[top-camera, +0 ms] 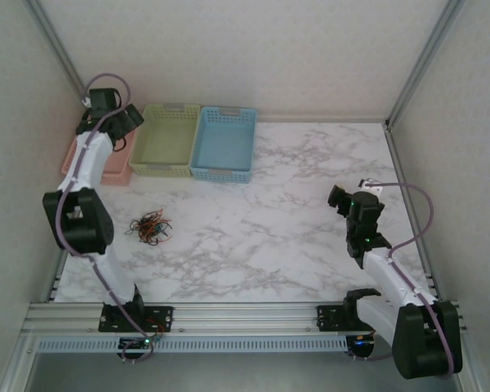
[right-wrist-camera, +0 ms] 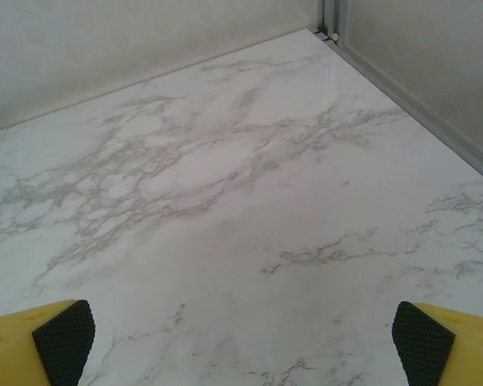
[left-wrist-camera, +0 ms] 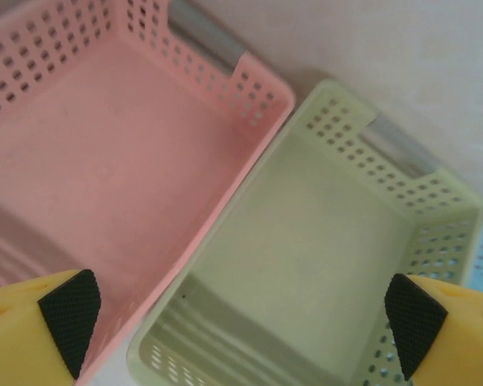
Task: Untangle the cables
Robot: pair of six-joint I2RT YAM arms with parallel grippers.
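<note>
- We see a white table (top-camera: 294, 229) with grey marble veining; most of its surface is bare.
- Pale matt wall panels close it in at the left, far and right sides. Aluminium posts (top-camera: 425, 61) rise at the far corners, and an aluminium rail (top-camera: 245, 314) runs along the near edge.
- A pink basket (left-wrist-camera: 105, 161), a green basket (left-wrist-camera: 306, 241) and a blue basket (top-camera: 222, 171), all perforated, stand side by side at the far left.
- The cables (top-camera: 149, 228) lie in one tangled heap on the table, left of centre, well apart from the baskets.
- The left gripper (left-wrist-camera: 241, 314) hovers above the pink and green baskets, fingers spread wide, holding nothing.
- The right gripper (right-wrist-camera: 243, 338) hangs over bare table at the right, fingers spread wide, holding nothing.
</note>
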